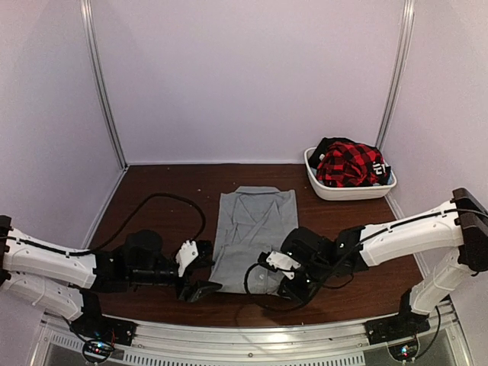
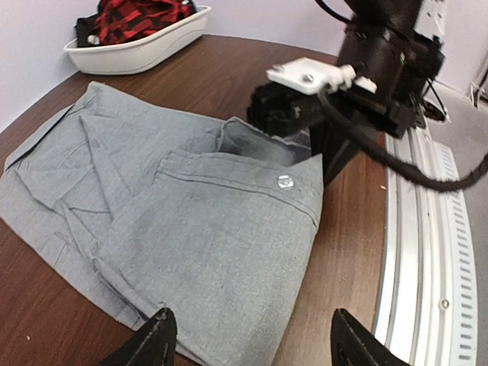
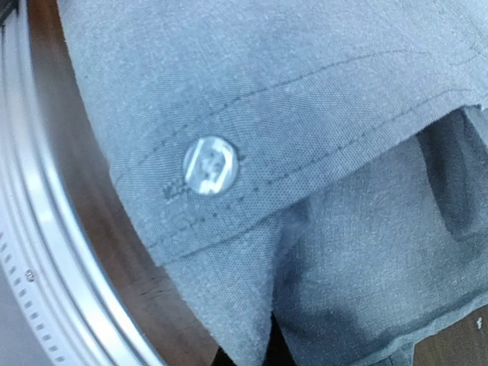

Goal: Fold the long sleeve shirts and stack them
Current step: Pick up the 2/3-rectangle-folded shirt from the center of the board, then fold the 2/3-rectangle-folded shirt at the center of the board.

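Dark wood worktop [image 1: 168, 183], metal rail [image 1: 252, 339] along its near edge, pale lilac walls [image 1: 252, 76] behind. Nearest us, both arms are down low at the near hem of the grey shirt [image 1: 255, 229]. On the left, the left pincer [image 1: 197, 273] is open, jaws spread wide, with the shirt's near left corner just ahead of its fingers [image 2: 149, 343]. On the right, the right pincer [image 1: 284, 276] is closed tight at the near right corner, beside a pale button [image 3: 207, 165], and by the look of it it's pinching that cloth.

The shirt lies flat mid-worktop between the two arms, long axis running near to far, collar at the far end. That's the key: each arm has its own near corner, so the hem looks set to be carried away toward the collar, once the left closes too, I'd say.

Far right, a white tub [image 1: 343, 191] holds a red-and-black checked shirt [image 1: 347, 164], well apart from the grey one.
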You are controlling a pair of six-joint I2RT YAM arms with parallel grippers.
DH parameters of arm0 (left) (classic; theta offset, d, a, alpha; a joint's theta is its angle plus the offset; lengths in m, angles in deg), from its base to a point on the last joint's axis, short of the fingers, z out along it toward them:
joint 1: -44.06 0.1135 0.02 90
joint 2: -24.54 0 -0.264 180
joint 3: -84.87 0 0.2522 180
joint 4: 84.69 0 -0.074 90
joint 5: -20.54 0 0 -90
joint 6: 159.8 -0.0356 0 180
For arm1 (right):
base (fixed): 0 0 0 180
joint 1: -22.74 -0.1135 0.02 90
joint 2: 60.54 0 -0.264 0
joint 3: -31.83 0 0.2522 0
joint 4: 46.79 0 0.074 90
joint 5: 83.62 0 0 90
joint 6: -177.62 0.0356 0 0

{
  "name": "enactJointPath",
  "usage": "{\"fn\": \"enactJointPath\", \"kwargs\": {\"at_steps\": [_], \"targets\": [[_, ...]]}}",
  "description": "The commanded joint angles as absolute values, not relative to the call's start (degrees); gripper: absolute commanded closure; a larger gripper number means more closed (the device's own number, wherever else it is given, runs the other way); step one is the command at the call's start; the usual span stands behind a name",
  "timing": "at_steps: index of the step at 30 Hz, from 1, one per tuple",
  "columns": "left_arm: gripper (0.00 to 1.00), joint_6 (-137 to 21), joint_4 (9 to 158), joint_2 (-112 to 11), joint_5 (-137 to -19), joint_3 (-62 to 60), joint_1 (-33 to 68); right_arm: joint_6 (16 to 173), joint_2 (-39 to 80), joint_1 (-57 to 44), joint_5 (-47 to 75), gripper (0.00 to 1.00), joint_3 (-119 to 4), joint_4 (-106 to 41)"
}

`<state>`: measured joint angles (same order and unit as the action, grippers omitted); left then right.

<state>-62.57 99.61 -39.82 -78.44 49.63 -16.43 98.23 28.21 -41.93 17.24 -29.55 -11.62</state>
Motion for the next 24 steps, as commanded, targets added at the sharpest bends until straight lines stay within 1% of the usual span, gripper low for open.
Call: {"fn": "enactJointPath", "kwargs": {"at_steps": [1,9,11,13,18,21,22,24], "targets": [[0.29,-76.53,103.77,-43.28,-77.76,48.77,-21.16,101.75,23.47,-42.48,28.08,1.0,-28.69,-8.64],[0.27,-88.54,100.74,-52.33,-75.34,44.0,-25.42,102.04,19.53,-42.39,35.45,1.0,-28.52,-6.23],[0.3,-90.19,100.51,-54.25,-73.69,42.81,-25.48,101.91,19.27,-42.39,36.92,1.0,-28.68,-6.29],[0.37,-90.78,100.83,-55.81,-71.58,41.96,-25.54,101.7,19.2,-42.4,37.82,1.0,-28.58,-6.23],[0.75,-91.04,99.76,-55.82,-70.32,41.22,-25.48,101.43,18.38,-42.01,37.81,1.0,-27.49,-6.06],[0.94,-88.87,97.22,-54.06,-71.38,40.56,-25.54,101.39,17.38,-41.74,37.46,1.0,-27.58,-5.98],[1.0,-87.37,96.11,-53.54,-72.0,39.91,-25.5,101.48,17.01,-41.74,36.69,0.98,-27.82,-5.67],[1.0,-84.43,93.77,-52.16,-74.46,38.82,-25.54,101.66,15.81,-41.62,34.43,0.87,-28.38,-4.89]]}}
